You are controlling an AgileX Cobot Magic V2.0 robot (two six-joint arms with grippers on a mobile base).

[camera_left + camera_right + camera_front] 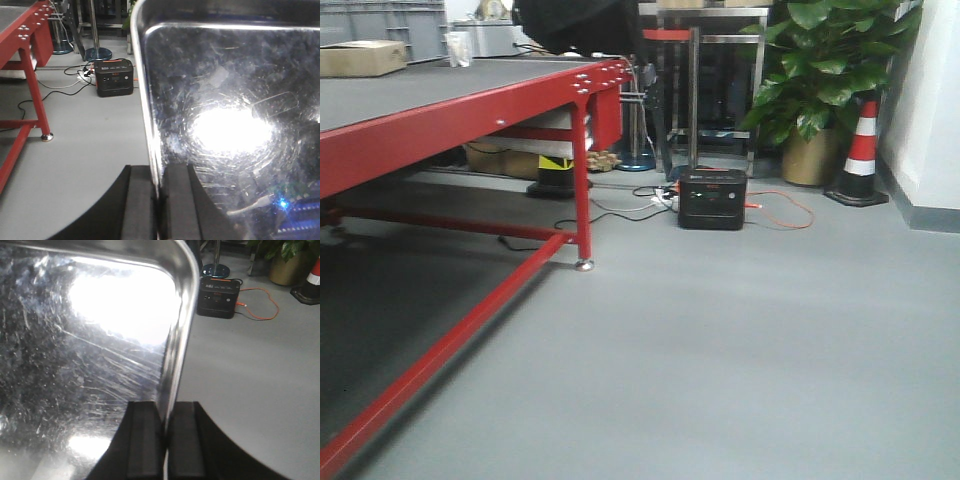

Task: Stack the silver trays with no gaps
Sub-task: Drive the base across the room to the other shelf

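The left gripper [160, 205] is clamped on the tray's [225, 100] left rim, and the right gripper [165, 440] on its right rim. The tray hangs between them above the floor [90, 150], short of the red table's [15, 36] corner.

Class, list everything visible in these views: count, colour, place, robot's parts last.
silver tray: one seen, shiny steel, held above the floor by opposite rims
table: one, red frame, grey top, left
cardboard box: one, brown, on the table's far end
power station: one, black, on the floor
potted plant: one, green, far right
traffic cone: one, red and white, by the wall
left end effector: one, black, shut on the tray's rim
right end effector: one, black, shut on the tray's rim
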